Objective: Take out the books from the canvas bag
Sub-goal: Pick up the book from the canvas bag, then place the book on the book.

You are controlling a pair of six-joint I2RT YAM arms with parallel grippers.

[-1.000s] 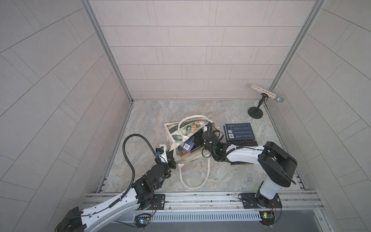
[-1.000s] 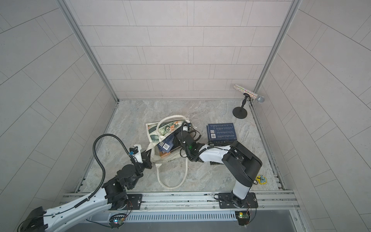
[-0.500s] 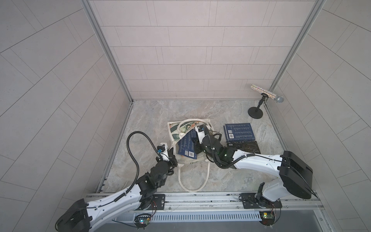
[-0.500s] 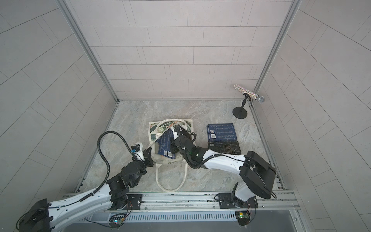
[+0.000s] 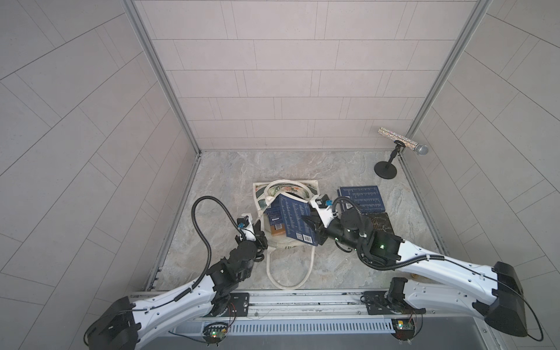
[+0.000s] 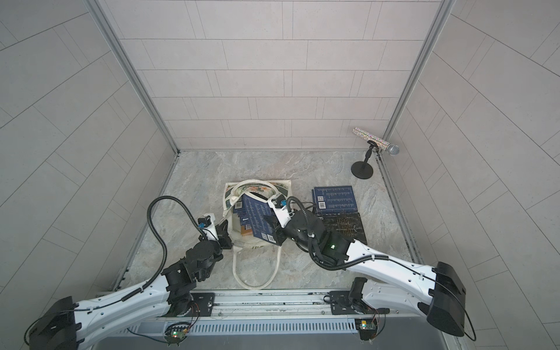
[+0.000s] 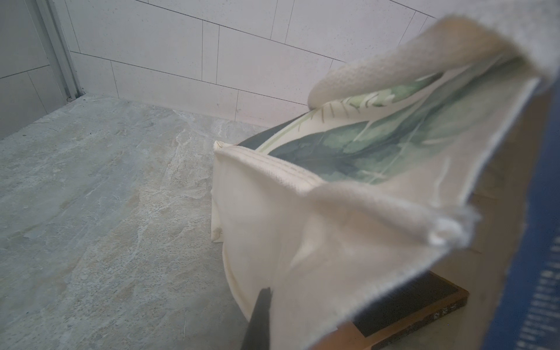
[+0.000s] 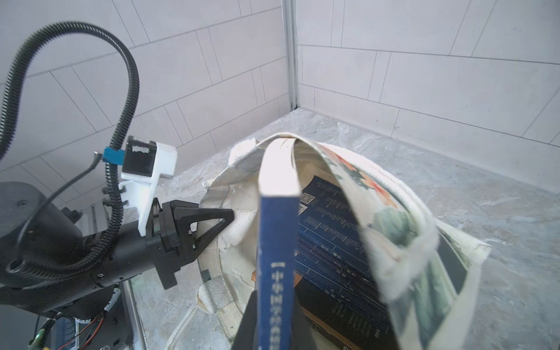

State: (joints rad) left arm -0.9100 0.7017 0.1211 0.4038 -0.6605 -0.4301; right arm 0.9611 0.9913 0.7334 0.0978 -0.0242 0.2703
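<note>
Over the canvas bag (image 5: pixel 258 200), a navy book (image 5: pixel 292 219) tilts.

Clear bench (image 5: pixel 230 175) runs along the far edge and down the left side. The bag (image 5: pixel 259 194) fills the middle, its mouth blocked by an upright navy book (image 5: pixel 295 221). Stacked books (image 5: pixel 362 200) crowd the right edge, and a microphone stand (image 5: pixel 385 173) takes the far right corner.

Marbled grey tabletop (image 5: pixel 227 181), canvas bag (image 5: pixel 260 200) at centre, navy book (image 5: pixel 360 198), black book (image 5: pixel 380 224) beside, microphone stand (image 5: pixel 385 169) cornered
</note>
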